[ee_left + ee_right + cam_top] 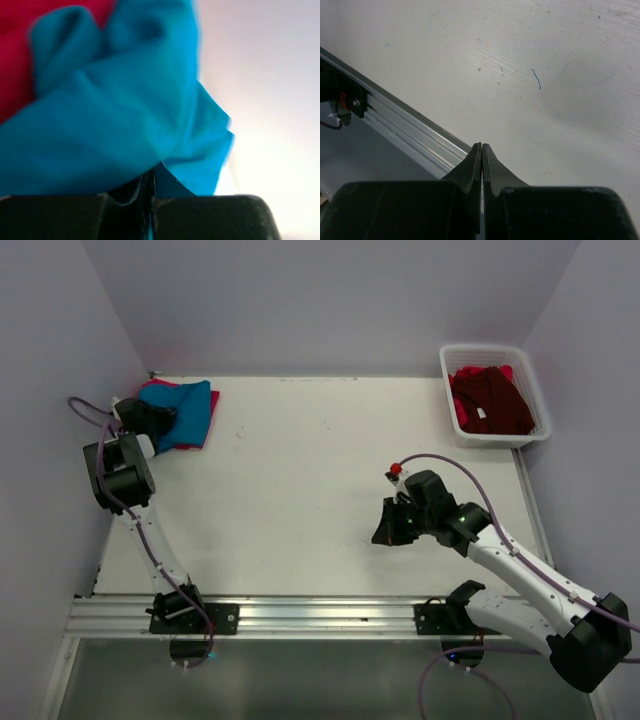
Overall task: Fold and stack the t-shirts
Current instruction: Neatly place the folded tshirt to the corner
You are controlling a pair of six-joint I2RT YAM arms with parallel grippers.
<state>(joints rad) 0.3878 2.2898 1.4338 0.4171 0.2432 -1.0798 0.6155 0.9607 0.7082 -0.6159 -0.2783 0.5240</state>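
A folded teal-blue t-shirt [190, 412] lies at the table's far left corner on top of a bright pinkish-red t-shirt [158, 390]. My left gripper [156, 421] sits at the stack's near left edge. In the left wrist view its jaws are pressed together, and their tips [150, 172] disappear into the bunched teal-blue t-shirt [125, 110], with the pinkish-red t-shirt [20, 60] behind. A dark maroon t-shirt [490, 400] lies crumpled in the basket. My right gripper [383, 532] hovers low over bare table at the near right, shut and empty [482, 146].
The white mesh basket [446, 390] stands at the far right corner. An aluminium rail [300, 615] runs along the near edge and shows in the right wrist view as the rail [405, 125]. Walls close in the left, back and right sides.
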